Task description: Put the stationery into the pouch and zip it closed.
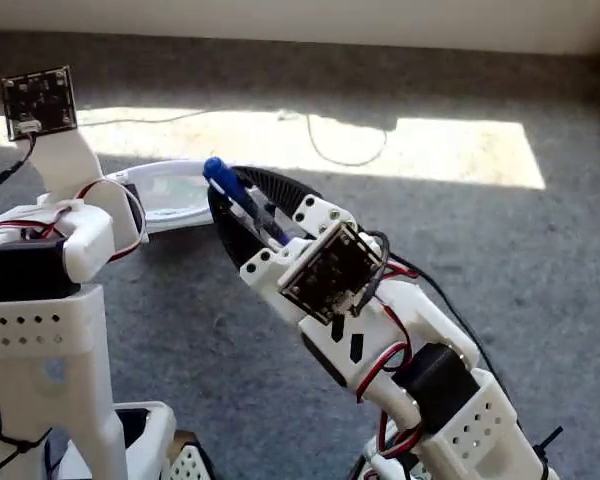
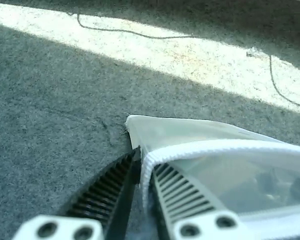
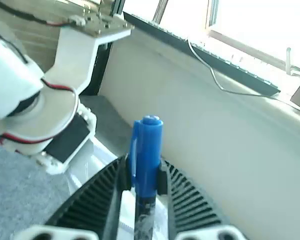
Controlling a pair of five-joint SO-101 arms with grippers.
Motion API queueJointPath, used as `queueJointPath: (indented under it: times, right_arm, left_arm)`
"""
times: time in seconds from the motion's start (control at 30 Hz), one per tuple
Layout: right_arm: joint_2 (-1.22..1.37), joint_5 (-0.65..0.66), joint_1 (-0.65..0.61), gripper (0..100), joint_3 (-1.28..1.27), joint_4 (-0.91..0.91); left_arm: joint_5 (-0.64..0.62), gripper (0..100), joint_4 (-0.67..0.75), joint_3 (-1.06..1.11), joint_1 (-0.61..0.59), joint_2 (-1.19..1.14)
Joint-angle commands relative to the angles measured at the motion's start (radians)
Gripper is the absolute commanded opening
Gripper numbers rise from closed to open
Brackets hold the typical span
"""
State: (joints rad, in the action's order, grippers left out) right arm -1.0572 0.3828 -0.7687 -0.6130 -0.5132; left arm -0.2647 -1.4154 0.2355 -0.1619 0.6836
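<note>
Fingers [image 3: 102, 192] of the right gripper [image 3: 142, 162] are pressed narrow on a blue pen [image 3: 146, 142], 1 ribbed finger on each side of the barrel, with the capped end sticking out past the tips. In the high view this arm comes in from 5 o'clock. The pen slants toward 10 o'clock, and its cap is just beside the 3 o'clock end of the pouch [image 1: 175, 200]. The left gripper [image 2: 142, 160], on the arm at 9 o'clock, has its 2 fingers [image 2: 110, 185] pinched on the pouch's white hem. The pouch is clear with white trim and is held up above grey carpet [image 2: 45, 110]. A thin cable [image 2: 140, 34] crosses a sunlit strip [image 2: 190, 55] at 12 o'clock.
</note>
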Motion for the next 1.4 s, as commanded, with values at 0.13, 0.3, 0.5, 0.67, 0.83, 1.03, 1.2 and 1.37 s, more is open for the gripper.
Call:
queueJointPath:
  times: [0.13,0.3,0.5,0.67,0.83,1.03,1.2,1.37]
  right_arm:
    - [-0.024,-0.011,-0.010,1.4,0.016,0.274]
    - [-0.022,-0.009,-0.104,1.4,0.016,0.337]
    - [-0.021,-0.006,-0.140,1.4,0.010,0.346]
    - [-0.019,-0.005,-0.140,1.4,0.008,0.346]
    - [-0.019,-0.005,-0.133,1.4,0.007,0.346]
    - [0.027,-0.005,-0.133,1.4,0.012,0.346]
    - [0.107,-0.009,-0.104,1.4,0.016,0.346]
    - [0.145,-0.009,-0.071,1.4,0.015,0.346]
  left_arm:
    - [-0.037,1,-0.046,-0.104,0.031,0.012]
    - [-0.037,1,-0.041,-0.081,0.031,0.012]
    - [-0.035,1,-0.040,-0.058,0.027,0.013]
    - [-0.035,1,-0.043,-0.058,0.027,0.012]
    - [-0.034,1,-0.040,-0.039,0.027,0.018]
    - [-0.034,1,-0.040,-0.033,0.025,0.018]
    - [-0.029,1,-0.043,-0.033,0.025,0.018]
    - [-0.009,1,-0.044,-0.031,0.025,0.018]
